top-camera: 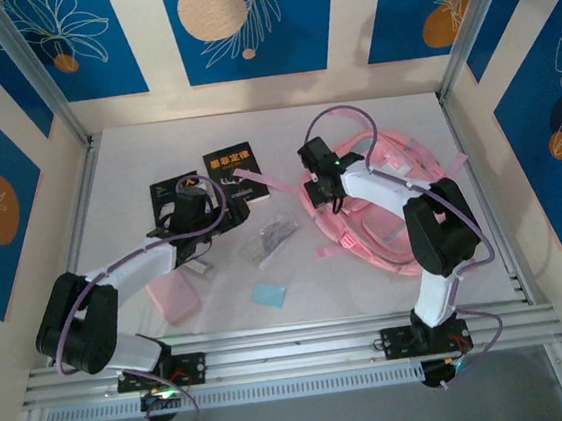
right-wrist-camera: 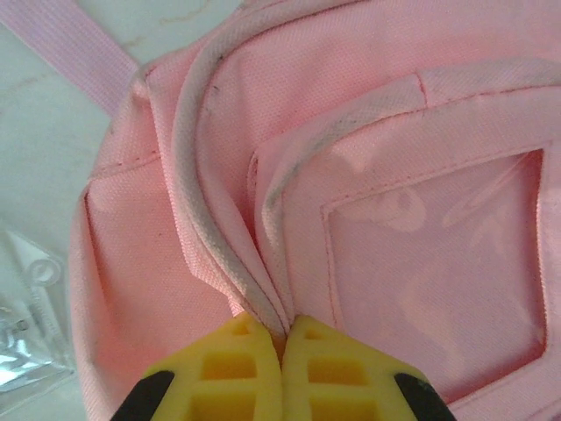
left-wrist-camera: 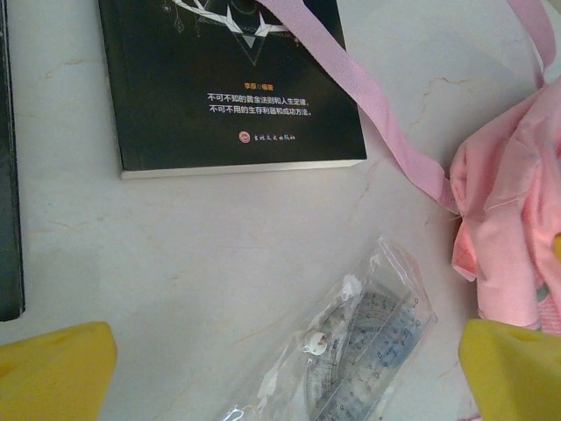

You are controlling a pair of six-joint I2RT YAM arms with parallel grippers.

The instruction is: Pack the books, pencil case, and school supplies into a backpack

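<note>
Two black books lie at the back left; the left wrist view shows one book with a pink strap across it. The pink pencil case, a light-blue pad and the clear bag lie in front. My left gripper hovers open, its yellow fingers wide either side of the clear bag. The pink backpack lies at the right. My right gripper is shut on a piped fabric fold of the backpack, at its left end.
A small whitish piece lies on the white table near the pencil case. Aluminium frame posts and side walls box in the table. The backpack's straps trail toward the books.
</note>
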